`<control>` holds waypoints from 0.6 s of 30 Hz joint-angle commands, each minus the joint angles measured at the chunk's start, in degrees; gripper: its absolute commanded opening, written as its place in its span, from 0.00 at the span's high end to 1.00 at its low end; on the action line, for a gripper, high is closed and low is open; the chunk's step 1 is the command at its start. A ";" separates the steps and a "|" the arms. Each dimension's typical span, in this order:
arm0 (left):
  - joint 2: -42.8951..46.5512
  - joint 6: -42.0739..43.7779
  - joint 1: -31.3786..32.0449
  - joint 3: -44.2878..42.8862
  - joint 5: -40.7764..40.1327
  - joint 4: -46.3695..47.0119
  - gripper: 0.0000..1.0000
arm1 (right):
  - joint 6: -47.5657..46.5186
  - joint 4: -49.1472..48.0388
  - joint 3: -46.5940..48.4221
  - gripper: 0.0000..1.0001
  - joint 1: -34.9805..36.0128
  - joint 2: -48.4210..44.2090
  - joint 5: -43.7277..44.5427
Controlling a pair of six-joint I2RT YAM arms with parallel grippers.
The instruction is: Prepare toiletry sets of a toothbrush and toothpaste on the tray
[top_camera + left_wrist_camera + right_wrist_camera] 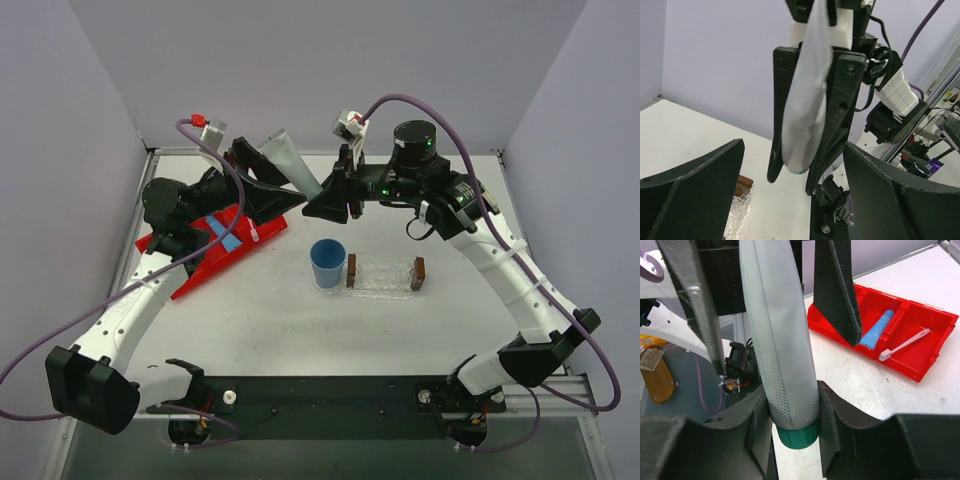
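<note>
My right gripper [792, 407] is shut on the pale grey toothpaste tube [777, 335], just above its green cap [797, 435], and holds it in the air over the back of the table [292, 162]. My left gripper [792, 150] stands open with its fingers [695, 195] on either side of the tube's flat end, not touching it. A blue toothpaste tube [878, 330] and the white toothbrush [905, 344] lie in the red bin [935, 320]. The clear tray [384, 276] with brown end blocks sits at mid-table.
A round blue cup [327, 264] stands just left of the tray. The red bin [195, 268] lies tilted at the left under the left arm. Purple cables loop over both arms. Grey walls close the table's back and sides.
</note>
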State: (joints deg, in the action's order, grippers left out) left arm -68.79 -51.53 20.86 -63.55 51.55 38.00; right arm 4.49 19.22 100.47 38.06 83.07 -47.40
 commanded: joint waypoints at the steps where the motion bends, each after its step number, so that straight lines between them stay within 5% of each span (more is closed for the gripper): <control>1: -0.81 -3.32 0.76 -1.84 -1.01 7.88 0.09 | 2.71 -5.69 2.10 1.00 0.17 1.22 -2.70; 8: -2.22 -2.44 2.42 -2.37 -1.01 7.09 0.21 | 3.59 -6.21 2.45 1.00 0.26 2.01 -3.58; 18: -2.31 -2.26 2.78 -0.79 -1.28 7.44 0.56 | 3.60 -7.53 -1.05 1.00 0.34 1.40 -3.76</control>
State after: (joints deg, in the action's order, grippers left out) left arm -71.33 -53.95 23.42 -63.77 51.16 42.59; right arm 7.55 16.71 100.33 37.95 85.38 -48.84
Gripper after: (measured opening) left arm 0.498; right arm 0.307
